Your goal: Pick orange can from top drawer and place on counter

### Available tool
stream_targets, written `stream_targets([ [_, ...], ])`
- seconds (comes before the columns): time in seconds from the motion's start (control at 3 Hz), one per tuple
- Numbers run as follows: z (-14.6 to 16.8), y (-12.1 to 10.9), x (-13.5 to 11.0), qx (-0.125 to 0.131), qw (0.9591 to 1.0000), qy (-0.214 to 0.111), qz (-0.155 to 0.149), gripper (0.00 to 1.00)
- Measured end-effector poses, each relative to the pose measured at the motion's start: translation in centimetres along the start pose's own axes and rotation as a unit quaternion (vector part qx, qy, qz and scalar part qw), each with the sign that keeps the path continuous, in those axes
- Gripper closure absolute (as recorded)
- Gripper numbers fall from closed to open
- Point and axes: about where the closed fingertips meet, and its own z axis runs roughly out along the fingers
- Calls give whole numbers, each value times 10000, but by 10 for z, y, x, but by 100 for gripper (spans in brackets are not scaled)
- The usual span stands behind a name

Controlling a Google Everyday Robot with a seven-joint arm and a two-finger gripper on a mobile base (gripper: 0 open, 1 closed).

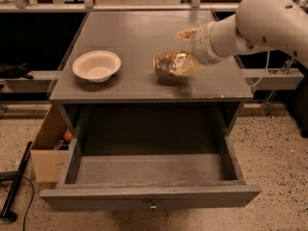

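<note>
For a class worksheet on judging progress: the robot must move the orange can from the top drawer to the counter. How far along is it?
Done: the top drawer stands open and empty; the orange can is out. In hand: the gripper is letting go of the can at the counter, right of the bowl; contact with the surface is unclear. Left: set it down if it isn't already, pull away.

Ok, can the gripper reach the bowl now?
Probably yes: the gripper, low over the counter at right, has nothing between it and the bowl, and its jaws are letting go of the can.
</note>
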Motion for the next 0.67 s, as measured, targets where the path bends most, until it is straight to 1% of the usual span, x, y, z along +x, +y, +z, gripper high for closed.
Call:
stream_targets([
  [0.33, 0, 0, 0, 0, 10000, -1, -1, 0],
  [0.67, 0, 0, 0, 0, 10000, -1, -1, 0],
])
